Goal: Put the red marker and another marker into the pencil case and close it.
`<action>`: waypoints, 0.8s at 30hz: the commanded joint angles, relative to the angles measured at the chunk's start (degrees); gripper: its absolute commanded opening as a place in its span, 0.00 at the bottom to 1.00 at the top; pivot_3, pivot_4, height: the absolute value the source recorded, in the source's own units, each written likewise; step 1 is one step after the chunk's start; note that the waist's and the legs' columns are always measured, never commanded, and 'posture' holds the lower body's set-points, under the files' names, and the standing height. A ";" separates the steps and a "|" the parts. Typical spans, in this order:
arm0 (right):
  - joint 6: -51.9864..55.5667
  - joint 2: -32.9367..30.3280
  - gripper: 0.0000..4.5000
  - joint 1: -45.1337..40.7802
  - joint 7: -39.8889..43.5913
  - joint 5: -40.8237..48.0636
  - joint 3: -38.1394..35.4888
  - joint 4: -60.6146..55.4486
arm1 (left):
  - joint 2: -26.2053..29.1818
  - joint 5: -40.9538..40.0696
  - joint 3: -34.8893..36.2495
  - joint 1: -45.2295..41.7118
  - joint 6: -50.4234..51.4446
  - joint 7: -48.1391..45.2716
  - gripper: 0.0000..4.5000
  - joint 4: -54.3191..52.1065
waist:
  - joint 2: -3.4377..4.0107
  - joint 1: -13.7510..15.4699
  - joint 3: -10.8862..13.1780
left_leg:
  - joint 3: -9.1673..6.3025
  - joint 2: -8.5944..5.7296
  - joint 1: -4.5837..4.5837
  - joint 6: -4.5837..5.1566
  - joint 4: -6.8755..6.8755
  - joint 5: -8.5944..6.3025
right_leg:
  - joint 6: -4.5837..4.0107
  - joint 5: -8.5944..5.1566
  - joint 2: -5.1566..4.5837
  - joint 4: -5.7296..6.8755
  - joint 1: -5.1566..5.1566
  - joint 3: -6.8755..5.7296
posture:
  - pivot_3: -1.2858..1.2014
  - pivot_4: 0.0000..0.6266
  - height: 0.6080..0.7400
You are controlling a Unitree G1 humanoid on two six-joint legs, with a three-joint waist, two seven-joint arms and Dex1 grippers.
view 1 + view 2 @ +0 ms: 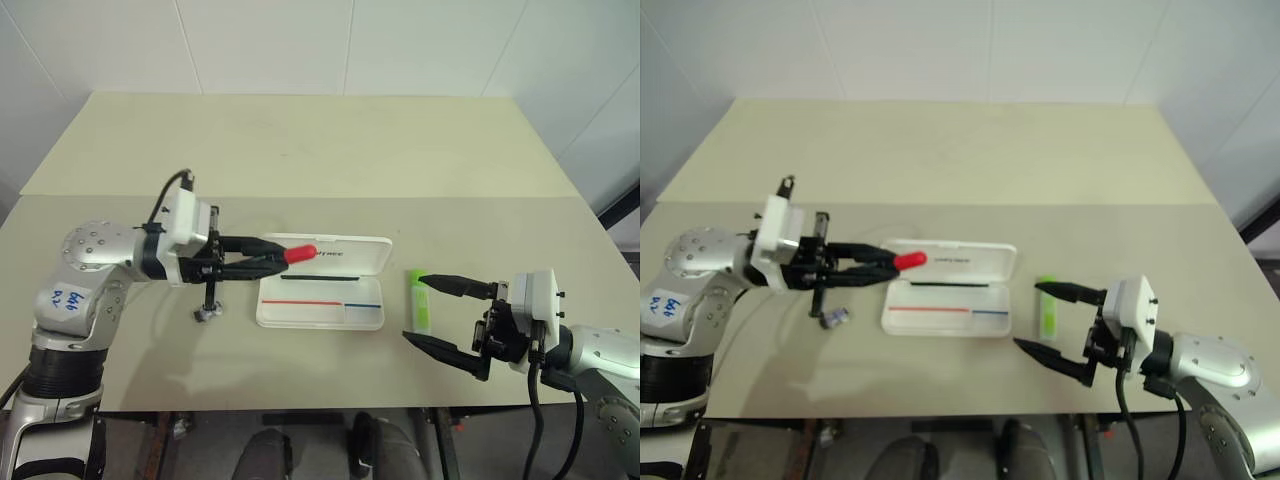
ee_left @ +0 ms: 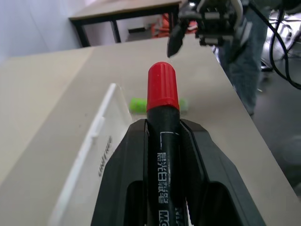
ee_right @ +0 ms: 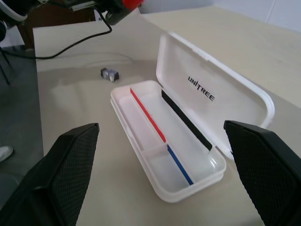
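The red marker (image 1: 302, 253) is held level in my left gripper (image 1: 280, 258), which is shut on its dark barrel (image 2: 162, 155), red cap pointing right over the left end of the pencil case's lid. The white pencil case (image 1: 320, 314) lies open on the table, lid (image 3: 225, 94) folded back and its tray bare. A lime-green marker (image 1: 421, 300) lies flat just right of the case. My right gripper (image 1: 413, 306) stands wide open at the green marker's end, one fingertip at its far end and the other nearer the table's front edge.
A small grey clip-like object (image 1: 207, 313) lies left of the case, below my left gripper. The beige table (image 1: 330, 160) stretches bare behind the case. The table's front edge runs close below my right gripper.
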 commanded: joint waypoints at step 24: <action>-2.76 2.73 1.00 8.21 -5.91 -2.65 -3.10 -8.00 | -8.89 17.84 -17.47 -9.79 -7.25 4.16 0.13 8.59 | 0.00 0.03 0.00 | -0.07 -0.04 0.00 0.01 0.04 0.11 | 0.01 0.01 0.03 0.08 0.03 0.06 | 0.52 0.24 1.00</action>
